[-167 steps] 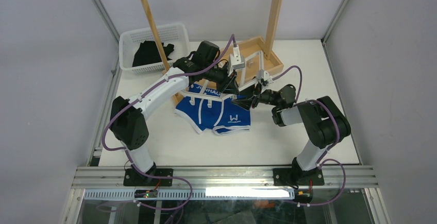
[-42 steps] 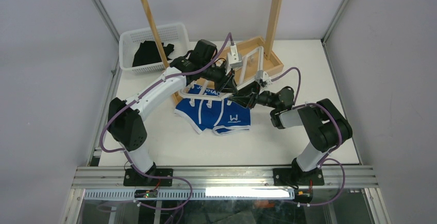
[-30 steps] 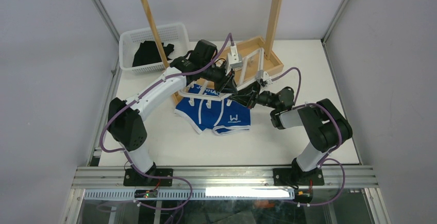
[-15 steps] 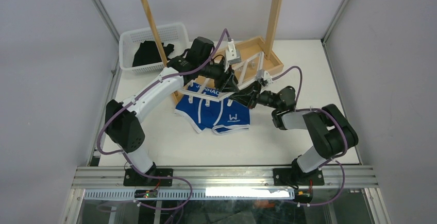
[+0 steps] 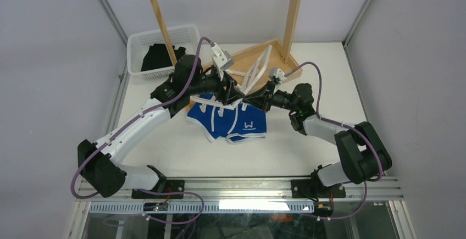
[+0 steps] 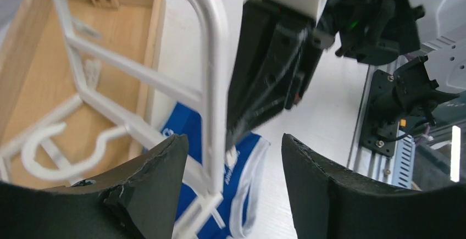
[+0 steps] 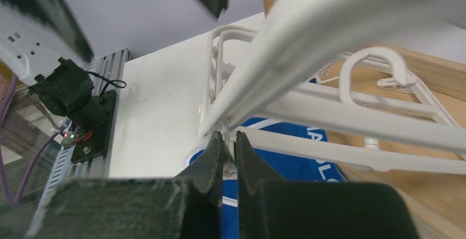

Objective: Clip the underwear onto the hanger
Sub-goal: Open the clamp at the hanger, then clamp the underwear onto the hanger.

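Clipping step, nothing clipped yet far as I can tell. Right gripper (image 7: 229, 138) pinched tight on hanger (image 5: 257, 67) by a dangling clip, frame tilted over wooden rack (image 5: 294, 14) base. Left gripper (image 6: 231, 140) jaws apart, hanger bar between them, looks clear of both. Underwear (image 5: 228, 122) flat on white table (image 5: 181, 151), just under hanger's near edge. Next, I reckon: left drops, grabs waistband, feeds it to clip. Basket (image 5: 136, 44) with black garment (image 5: 156, 57) back left, grey walls around.

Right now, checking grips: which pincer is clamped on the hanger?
The right pincer: its jaws pinch a small white part of the hanger, while the left pincer stands open.
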Robot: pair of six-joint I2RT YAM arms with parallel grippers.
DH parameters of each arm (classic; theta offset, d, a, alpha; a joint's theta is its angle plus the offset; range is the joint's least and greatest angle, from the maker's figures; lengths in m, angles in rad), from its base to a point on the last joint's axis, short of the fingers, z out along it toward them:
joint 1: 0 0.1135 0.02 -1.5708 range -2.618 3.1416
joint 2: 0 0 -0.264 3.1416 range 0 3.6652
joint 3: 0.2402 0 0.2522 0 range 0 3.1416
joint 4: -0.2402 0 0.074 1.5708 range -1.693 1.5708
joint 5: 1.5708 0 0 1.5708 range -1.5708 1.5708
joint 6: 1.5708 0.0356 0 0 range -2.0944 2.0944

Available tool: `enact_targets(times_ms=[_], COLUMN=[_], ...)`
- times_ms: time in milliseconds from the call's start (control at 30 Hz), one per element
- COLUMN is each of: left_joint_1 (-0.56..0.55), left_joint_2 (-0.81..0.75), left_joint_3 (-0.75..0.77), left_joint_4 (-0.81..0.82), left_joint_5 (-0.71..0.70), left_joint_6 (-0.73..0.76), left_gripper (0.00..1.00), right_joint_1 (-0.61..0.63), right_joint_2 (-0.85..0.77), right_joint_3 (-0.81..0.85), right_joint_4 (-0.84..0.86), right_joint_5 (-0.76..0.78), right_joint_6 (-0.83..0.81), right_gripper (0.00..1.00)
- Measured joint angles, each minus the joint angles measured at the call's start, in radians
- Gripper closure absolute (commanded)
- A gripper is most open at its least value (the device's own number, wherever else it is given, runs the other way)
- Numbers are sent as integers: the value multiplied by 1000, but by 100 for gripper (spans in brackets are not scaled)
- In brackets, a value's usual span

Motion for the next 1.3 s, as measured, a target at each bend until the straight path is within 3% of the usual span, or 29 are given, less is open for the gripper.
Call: enact_targets(times_ms=[267,533,867,1300], left_joint_1=[-15,-270,-277,-258], left_joint_2=[-195,-294,-303,-185], left_joint_3=[-370,-612,-703,-824], left_joint_4=[161,282,385,496], left_joint_5=[-125,-422,-499,-651], left_joint_6=[-249,-407,-458,-610], left_gripper=[35,37,37,35], right_joint_1=[0,1,1,-2], right_joint_2=[-28,-27,-42,-43], right_joint_3=[116,187,244,399], right_joint_4=[-220,-389,-568,-1028], right_joint_5=[99,168,168,145], right_joint_6=[0,-13,-65,-300], right_gripper=[100,100,100,100])
